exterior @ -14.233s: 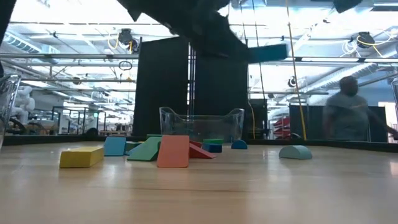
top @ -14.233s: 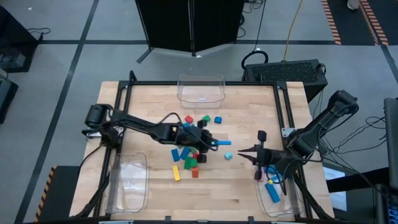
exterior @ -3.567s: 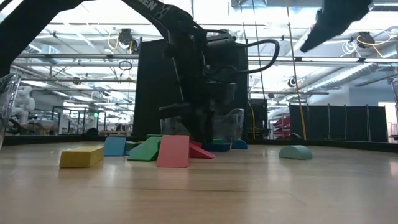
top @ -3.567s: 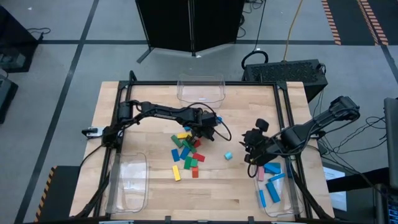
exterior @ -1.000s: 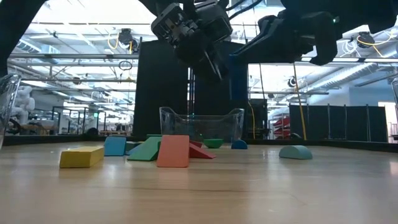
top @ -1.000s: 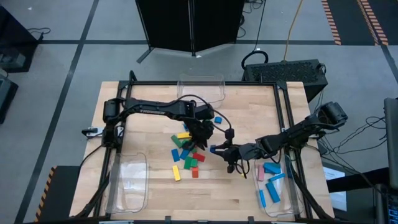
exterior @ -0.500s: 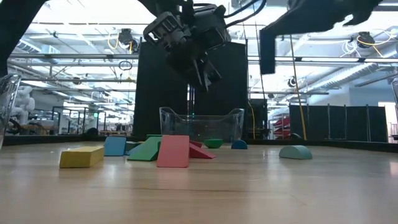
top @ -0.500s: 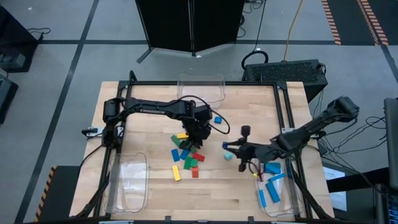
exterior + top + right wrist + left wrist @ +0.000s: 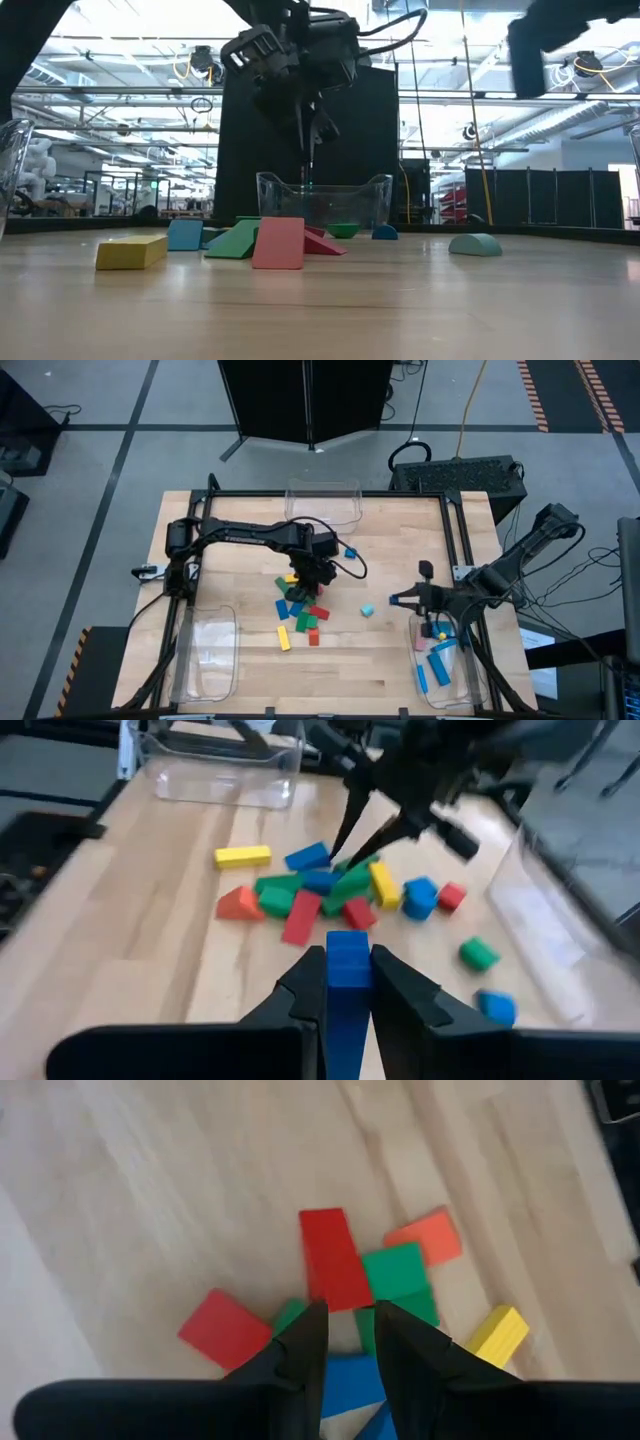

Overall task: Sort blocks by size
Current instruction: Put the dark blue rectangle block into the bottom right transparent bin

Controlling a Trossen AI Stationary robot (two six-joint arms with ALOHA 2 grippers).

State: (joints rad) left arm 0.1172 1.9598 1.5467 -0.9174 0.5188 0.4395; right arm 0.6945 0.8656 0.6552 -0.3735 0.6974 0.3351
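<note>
A pile of blocks (image 9: 300, 605) lies at the table's middle: red, green, blue and yellow pieces, also seen in the left wrist view (image 9: 335, 1260). A small cyan block (image 9: 367, 610) lies apart to their right. My left gripper (image 9: 312, 572) hovers above the pile, fingers pointing down with a narrow gap and nothing between them (image 9: 348, 1325). My right gripper (image 9: 395, 600) is right of the pile, near the right bin, shut on a blue bar (image 9: 347, 970). My right gripper pinches the blue bar's two long sides (image 9: 347, 982) between its two fingers. The bar hangs down, crosswise to the fingers, at their tips. The fingers point toward the table's left. The bar is lifted clear of the table.
A clear bin (image 9: 440, 665) at the near right holds blue and pink bars. A clear bin (image 9: 207, 650) lies at the near left. A third clear bin (image 9: 323, 503) stands at the far edge. A blue block (image 9: 350, 551) lies near it.
My right gripper has carried the blue bar from beside the pile toward the table's right edge, up to the right bin, and keeps it clear of the table. My left gripper has stayed above the pile and tipped its fingers straighter down.
</note>
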